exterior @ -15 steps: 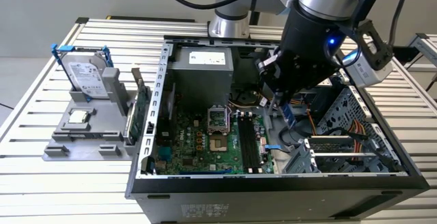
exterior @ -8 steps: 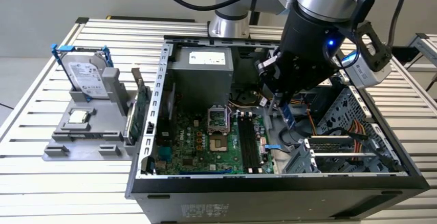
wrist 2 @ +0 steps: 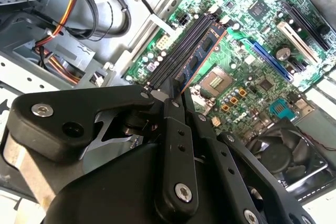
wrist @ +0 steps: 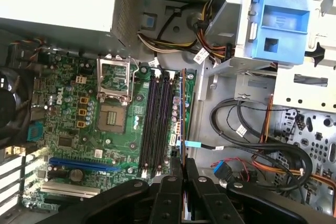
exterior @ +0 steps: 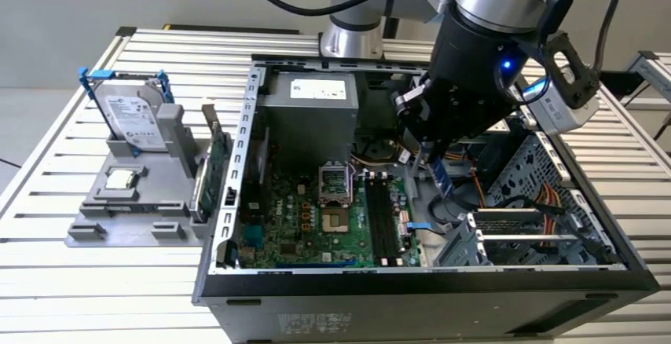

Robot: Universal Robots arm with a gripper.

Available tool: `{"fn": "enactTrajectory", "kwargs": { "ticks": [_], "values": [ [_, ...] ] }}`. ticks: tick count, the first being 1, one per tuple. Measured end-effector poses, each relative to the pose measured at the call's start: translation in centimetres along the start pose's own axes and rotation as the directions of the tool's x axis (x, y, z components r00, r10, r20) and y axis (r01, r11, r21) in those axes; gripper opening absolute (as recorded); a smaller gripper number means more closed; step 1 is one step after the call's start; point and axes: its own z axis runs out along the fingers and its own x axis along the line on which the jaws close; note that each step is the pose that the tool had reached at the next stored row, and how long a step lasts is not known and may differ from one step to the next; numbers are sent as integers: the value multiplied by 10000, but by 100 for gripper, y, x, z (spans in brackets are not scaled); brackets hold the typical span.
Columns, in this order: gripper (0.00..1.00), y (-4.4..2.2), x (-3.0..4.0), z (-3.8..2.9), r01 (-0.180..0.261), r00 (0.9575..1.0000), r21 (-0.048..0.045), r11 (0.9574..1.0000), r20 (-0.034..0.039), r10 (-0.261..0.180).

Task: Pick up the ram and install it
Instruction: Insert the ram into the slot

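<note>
The ram [wrist 2: 206,53] is a narrow blue-green strip with black chips, and my gripper [wrist 2: 176,97] is shut on one end of it. In the exterior view the gripper [exterior: 430,155] hangs inside the open computer case with the ram [exterior: 441,179] pointing down from its fingers, above the motherboard. In the first wrist view the ram [wrist: 183,119] shows edge-on, lined up along the black memory slots [wrist: 157,124], on their side away from the processor socket [wrist: 114,116]. It appears to hover above the board; contact cannot be judged.
The power supply [exterior: 309,104] and a drive cage [exterior: 535,234] flank the motherboard [exterior: 304,226], with cable bundles [wrist: 262,150] beside the slots. At the exterior view's left, a grey fixture [exterior: 131,218] holds a hard drive [exterior: 137,120], a processor chip [exterior: 122,177] and an upright green card [exterior: 213,175].
</note>
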Motion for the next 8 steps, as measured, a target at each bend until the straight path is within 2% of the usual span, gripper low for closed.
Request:
{"fn": "enactTrajectory", "kwargs": {
  "ticks": [8],
  "values": [
    [0,28,-3,3,-14,10000,1,10000,0,14]
  ]
}}
